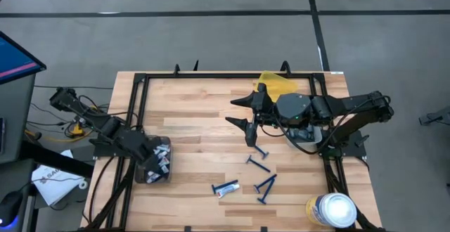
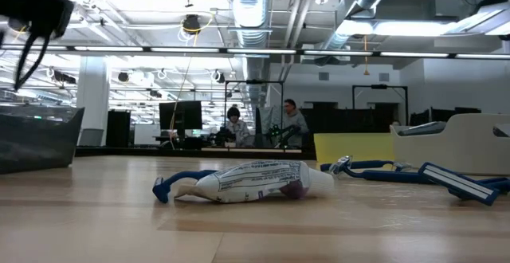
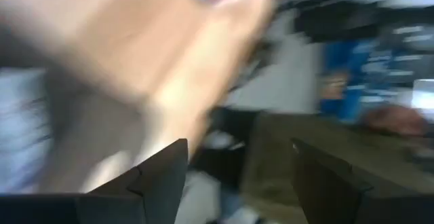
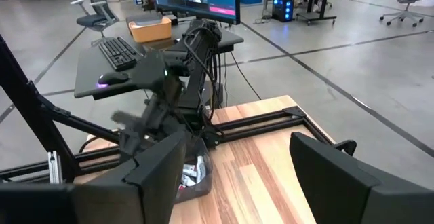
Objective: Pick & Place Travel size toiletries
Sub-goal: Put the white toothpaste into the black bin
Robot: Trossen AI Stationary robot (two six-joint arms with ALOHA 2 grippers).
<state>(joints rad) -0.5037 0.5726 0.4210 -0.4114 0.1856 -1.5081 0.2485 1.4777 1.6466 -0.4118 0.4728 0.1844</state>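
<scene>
The right claw (image 1: pixel 243 110) is hanging over the middle of the wooden surface (image 1: pixel 197 105) with its two dark fingers standing wide apart and gripping nothing; its own wrist view is showing both fingers spread, with bare wood between them. Just in front of its lower fingertip, a thin dark-blue razor (image 1: pixel 261 150) is lying on the boards. Two more razors are lying a little farther toward the front edge, one (image 1: pixel 257 164) near the first and another (image 1: pixel 266 188) crossed over a neighbour near the surface's middle. A white-and-blue squeeze tube (image 1: pixel 226 188) is lying flat beside them, and the low view is showing it (image 2: pixel 255 181) on its side with a blue razor tucked behind it.

The left claw (image 1: pixel 153 163) is reaching down over the dark bin (image 1: pixel 152 160) at the left edge of the surface. Its fingers are standing apart in the left wrist view, though that view is too smeared to tell what lies between them. The bin is holding several small toiletries (image 1: pixel 163 156), white and blue among them, well apart from the loose items on the wood.

A large round canister (image 1: pixel 332 209) with a white lid is standing at the front right corner. A yellow sheet (image 1: pixel 275 83) is lying at the far edge behind the right arm.
</scene>
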